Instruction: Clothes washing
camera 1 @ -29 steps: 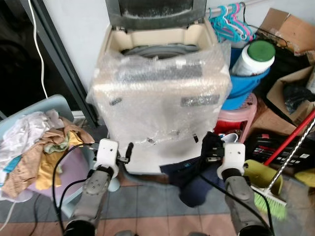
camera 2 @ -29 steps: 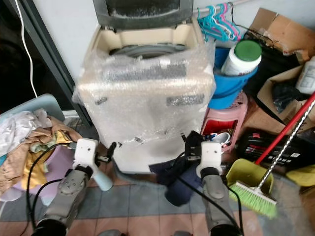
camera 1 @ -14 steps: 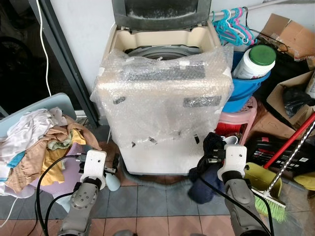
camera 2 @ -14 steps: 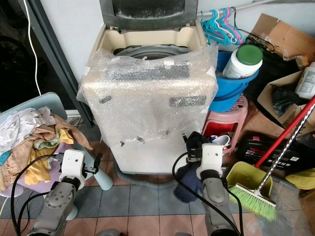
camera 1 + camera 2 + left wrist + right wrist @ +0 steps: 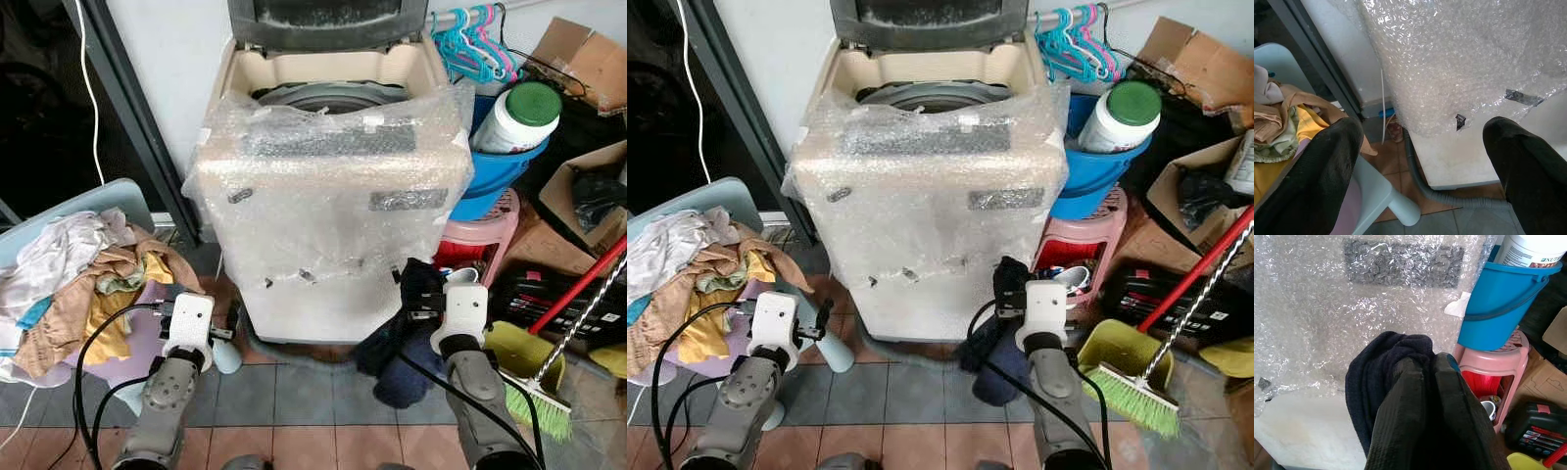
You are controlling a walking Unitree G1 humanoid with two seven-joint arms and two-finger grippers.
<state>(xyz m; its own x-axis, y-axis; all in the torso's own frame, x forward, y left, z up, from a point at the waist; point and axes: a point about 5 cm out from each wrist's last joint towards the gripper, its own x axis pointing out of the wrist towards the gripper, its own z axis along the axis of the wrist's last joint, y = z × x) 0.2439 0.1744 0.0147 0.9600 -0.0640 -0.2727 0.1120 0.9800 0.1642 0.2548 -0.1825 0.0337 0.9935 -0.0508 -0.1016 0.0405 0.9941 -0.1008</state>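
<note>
A top-loading washing machine (image 5: 328, 186) wrapped in bubble wrap stands before me with its lid up and its drum (image 5: 328, 95) showing. My right gripper (image 5: 1426, 364) is shut on a dark navy garment (image 5: 397, 352), which hangs down in front of the machine's lower right corner. Low at the machine's left front corner, my left gripper (image 5: 1420, 142) is open with nothing between its fingers. A pile of mixed clothes (image 5: 78, 284) lies on a pale blue chair (image 5: 108, 201) to the left.
Right of the machine, a blue bucket (image 5: 500, 171) holding a green-lidded white jar (image 5: 514, 116) sits on a pink stool (image 5: 480, 235). A broom (image 5: 539, 401), dustpan (image 5: 514, 348), cardboard boxes (image 5: 588, 64) and hangers (image 5: 470, 49) crowd the right. A grey hose (image 5: 1435, 191) runs along the floor.
The camera has shifted a little. My left gripper has sunk lower and leftward, toward the chair. The right gripper stays shut on the dark garment by the machine's front.
</note>
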